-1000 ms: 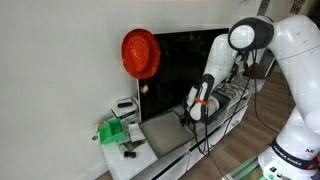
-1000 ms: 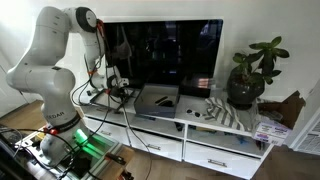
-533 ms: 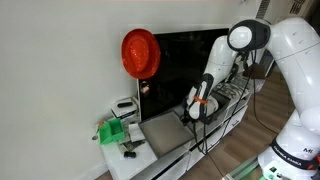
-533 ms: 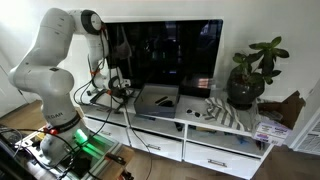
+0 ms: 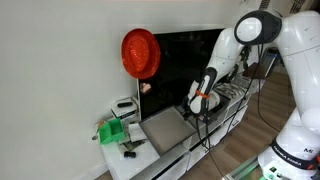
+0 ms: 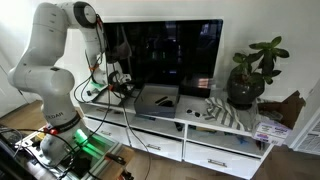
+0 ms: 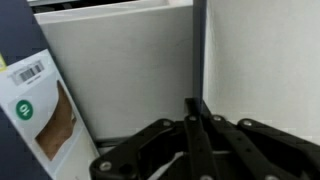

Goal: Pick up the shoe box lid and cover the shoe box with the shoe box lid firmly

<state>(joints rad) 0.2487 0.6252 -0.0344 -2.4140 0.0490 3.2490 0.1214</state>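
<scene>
Wrist view: the fingers [image 7: 190,125] are seen drawn together on a thin dark edge of the shoe box lid [image 7: 120,70], whose pale grey face extends from them toward the right of the view. The shoe box [image 7: 14,45], dark blue with a printed label, is seen just beside the lid at the left border. In an exterior view, the lid is shown low over the white tabletop [image 5: 125,160], held at one edge.
</scene>
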